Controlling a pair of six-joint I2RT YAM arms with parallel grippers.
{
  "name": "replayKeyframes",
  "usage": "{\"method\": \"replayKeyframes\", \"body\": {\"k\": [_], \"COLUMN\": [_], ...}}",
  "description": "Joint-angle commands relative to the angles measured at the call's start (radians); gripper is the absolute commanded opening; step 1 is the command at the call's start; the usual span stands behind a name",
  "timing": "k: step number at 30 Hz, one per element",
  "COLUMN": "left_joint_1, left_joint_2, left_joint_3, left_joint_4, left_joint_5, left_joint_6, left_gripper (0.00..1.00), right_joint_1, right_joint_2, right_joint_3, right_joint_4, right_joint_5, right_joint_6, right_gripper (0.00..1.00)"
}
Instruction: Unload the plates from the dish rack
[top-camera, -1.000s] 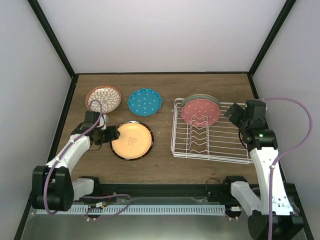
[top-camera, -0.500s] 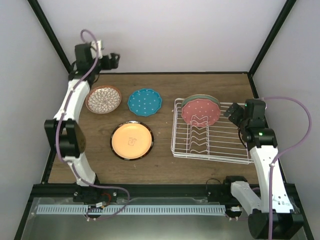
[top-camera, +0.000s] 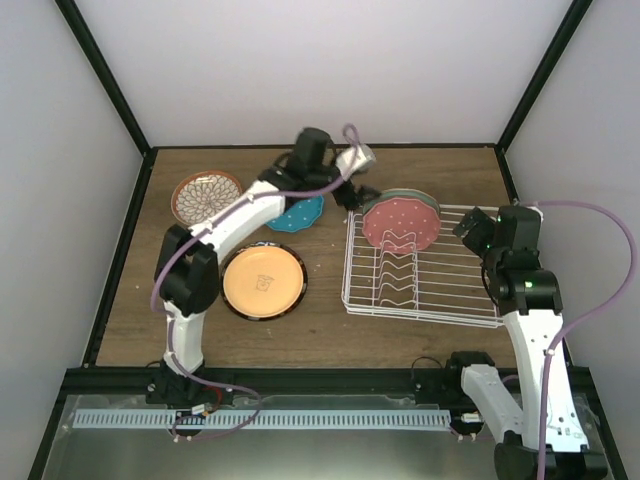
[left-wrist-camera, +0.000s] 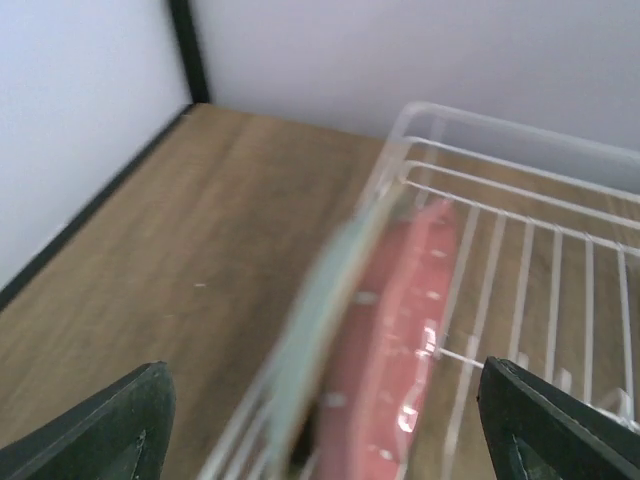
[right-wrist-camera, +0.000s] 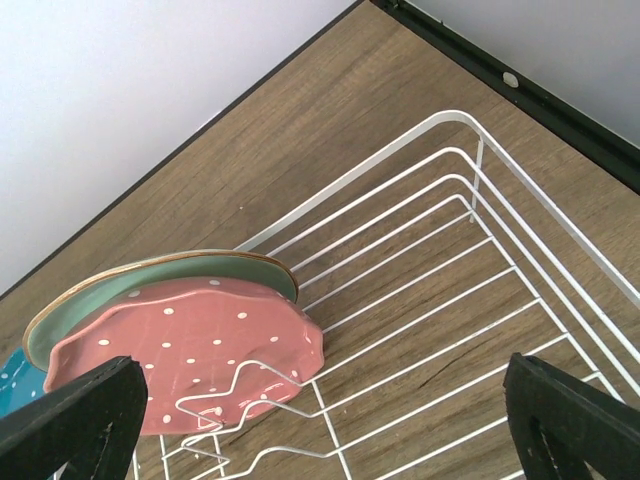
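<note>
Top view, tabletop (top-camera: 330, 320): brown wood-grain board, white walls, black frame posts.
Top view, dish rack (top-camera: 440, 290): white wire, rectangular, on the right; 2 round plates lean at its far end, the red-pink dotted plate (top-camera: 400, 224) in front of the pale green plate (top-camera: 405, 195).
Top view, left side: petal-patterned plate (top-camera: 205, 197), teal dotted plate (top-camera: 300, 212) and glossy tan dark-rimmed plate (top-camera: 264, 281) lie flat.
Left wrist view, left end effector (left-wrist-camera: 325, 420): released, spread wide, just above the blurred edges of the 2 racked plates.
Right wrist view, right end effector (right-wrist-camera: 320, 415): released, over the rack's wires.
</note>
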Motion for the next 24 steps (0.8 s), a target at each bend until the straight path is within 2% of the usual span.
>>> {"method": "replayKeyframes", "body": {"k": [1,9,14,24], "left_joint_1": [-0.087,-0.175,-0.194,-0.215], "left_joint_2": [-0.077,-0.066,-0.025,0.002], "left_joint_3": [-0.100,-0.173,-0.170,-0.165], "left_joint_4": [0.071,0.122,0.167,0.207], "left_joint_5": [-0.062,-0.186,-0.245,-0.270], "left_joint_6": [0.207,0.375,0.398,0.406], "left_gripper": [0.83,0.72,0.63,0.48], "right_joint_1": [-0.005,-0.005,-0.005,-0.005], "right_joint_2": [-0.019,-0.006,-0.004,-0.011], "right_joint_3": [0.019,0.021,0.023,0.024], "right_joint_4": [-0.031,-0.026,-0.029,-0.050], "right_joint_5": [0.032,0.034,0.039,0.059], "right_joint_6": [0.017,0.018,0.019,0.019], "right_gripper": [1.00,1.00,1.00,1.00]}}
